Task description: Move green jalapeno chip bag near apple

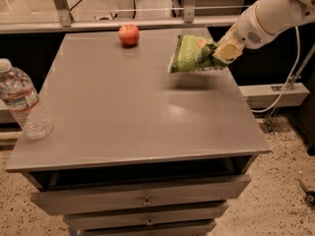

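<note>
The green jalapeno chip bag [190,54] hangs in the air above the right back part of the grey table [133,107], casting a shadow under it. My gripper [219,52] is shut on the bag's right end, coming in from the right on the white arm. The red apple [129,34] sits near the table's back edge, to the left of the bag and a little farther back, about a bag's length away.
A clear plastic water bottle [22,102] stands upright at the table's left edge. Drawers [142,198] sit below the front edge. A rail and glass wall run behind the table. A white cable hangs at the right.
</note>
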`<state>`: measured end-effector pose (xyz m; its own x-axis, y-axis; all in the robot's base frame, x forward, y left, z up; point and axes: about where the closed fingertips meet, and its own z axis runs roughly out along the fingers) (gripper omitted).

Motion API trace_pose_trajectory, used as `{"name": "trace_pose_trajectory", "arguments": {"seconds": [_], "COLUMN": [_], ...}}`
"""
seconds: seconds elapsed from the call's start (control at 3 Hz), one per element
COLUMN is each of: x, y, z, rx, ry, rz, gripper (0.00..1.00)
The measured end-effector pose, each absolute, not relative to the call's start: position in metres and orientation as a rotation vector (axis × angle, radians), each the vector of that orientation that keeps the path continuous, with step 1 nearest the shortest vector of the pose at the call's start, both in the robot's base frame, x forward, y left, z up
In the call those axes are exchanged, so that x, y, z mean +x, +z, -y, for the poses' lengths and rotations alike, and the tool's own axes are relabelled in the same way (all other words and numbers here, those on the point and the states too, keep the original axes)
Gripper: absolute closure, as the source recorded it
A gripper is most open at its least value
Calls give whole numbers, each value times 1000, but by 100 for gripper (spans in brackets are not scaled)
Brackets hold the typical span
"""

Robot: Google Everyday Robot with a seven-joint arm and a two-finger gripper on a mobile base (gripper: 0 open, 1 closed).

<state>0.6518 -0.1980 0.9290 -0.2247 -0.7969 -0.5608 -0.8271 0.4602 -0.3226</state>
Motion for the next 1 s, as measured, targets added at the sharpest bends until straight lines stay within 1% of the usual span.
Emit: {"name": "trace_pose_trajectory", "arguments": {"seconds": [0.67, 1.0], "x": [757, 798], "y": [913, 900], "z": [216, 206], "rx": [-1235, -1197], "ry": [2, 11], "rz": [-2028, -2024], "gripper": [100, 100]}}
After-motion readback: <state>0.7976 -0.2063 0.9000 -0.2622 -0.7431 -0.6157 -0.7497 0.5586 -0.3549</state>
